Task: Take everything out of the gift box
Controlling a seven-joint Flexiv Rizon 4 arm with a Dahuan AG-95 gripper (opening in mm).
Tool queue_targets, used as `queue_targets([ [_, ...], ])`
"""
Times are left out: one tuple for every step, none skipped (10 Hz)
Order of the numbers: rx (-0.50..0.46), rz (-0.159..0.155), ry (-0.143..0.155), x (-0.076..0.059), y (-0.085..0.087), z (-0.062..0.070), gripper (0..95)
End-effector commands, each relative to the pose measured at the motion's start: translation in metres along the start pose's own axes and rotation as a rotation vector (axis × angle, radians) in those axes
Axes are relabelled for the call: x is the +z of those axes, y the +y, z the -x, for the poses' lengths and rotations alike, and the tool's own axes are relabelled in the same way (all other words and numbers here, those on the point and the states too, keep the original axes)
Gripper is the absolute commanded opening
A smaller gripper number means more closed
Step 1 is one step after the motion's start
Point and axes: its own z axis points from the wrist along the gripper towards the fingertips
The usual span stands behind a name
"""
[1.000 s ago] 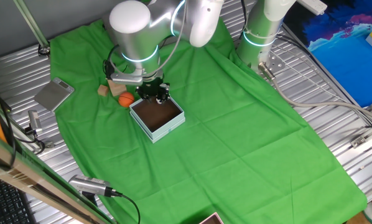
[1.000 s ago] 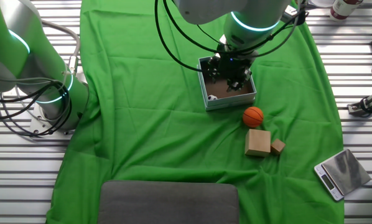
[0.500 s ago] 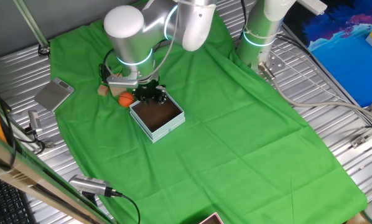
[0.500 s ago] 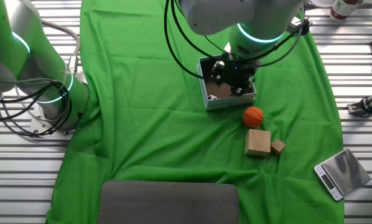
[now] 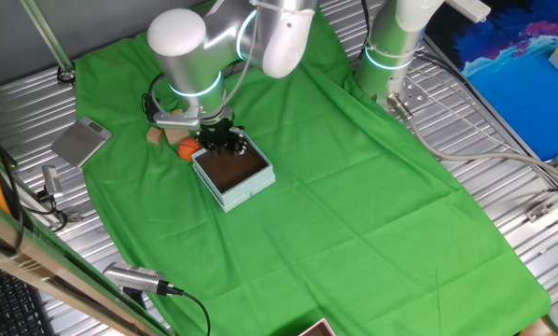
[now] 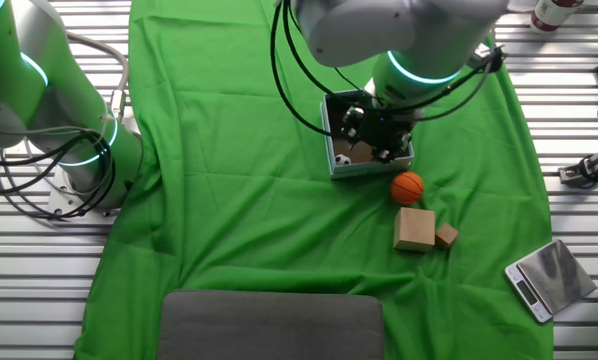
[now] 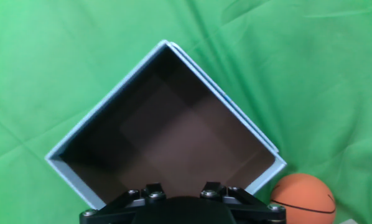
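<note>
Almost empty box

The orange ball (image 6: 407,187) and wooden blocks (image 6: 414,229) lie on the green cloth (image 6: 229,200). The soccer ball (image 6: 343,158) sits inside the gift box (image 7: 167,143). I cannot tell how the claw (image 6: 371,140) over it stands.

Your gripper (image 6: 379,138) has slid across the gift box (image 5: 234,177) over the past second, from above its middle toward the wall nearest the basketball (image 6: 407,187). The arm's big joint (image 5: 178,42) has swung the same way. The soccer ball (image 6: 343,157) now shows more fully inside the box.
</note>
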Motion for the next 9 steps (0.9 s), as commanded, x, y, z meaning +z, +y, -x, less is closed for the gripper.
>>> queue_targets([
  [0.032, 0.003, 0.001, 0.002, 0.003, -0.003, 38.0],
  [0.043, 0.004, -0.002, 0.004, 0.006, -0.006, 38.0],
  [0.049, 0.005, -0.004, 0.007, 0.009, -0.008, 38.0],
  [0.052, -0.001, -0.005, 0.009, 0.012, -0.010, 38.0],
  [0.054, -0.003, 0.001, 0.010, 0.013, -0.011, 38.0],
  [0.054, -0.003, 0.001, 0.010, 0.013, -0.012, 38.0],
  [0.056, -0.001, -0.001, 0.011, 0.014, -0.012, 38.0],
  [0.055, 0.000, -0.001, 0.012, 0.015, -0.013, 38.0],
  [0.052, 0.001, -0.002, 0.013, 0.016, -0.014, 38.0],
])
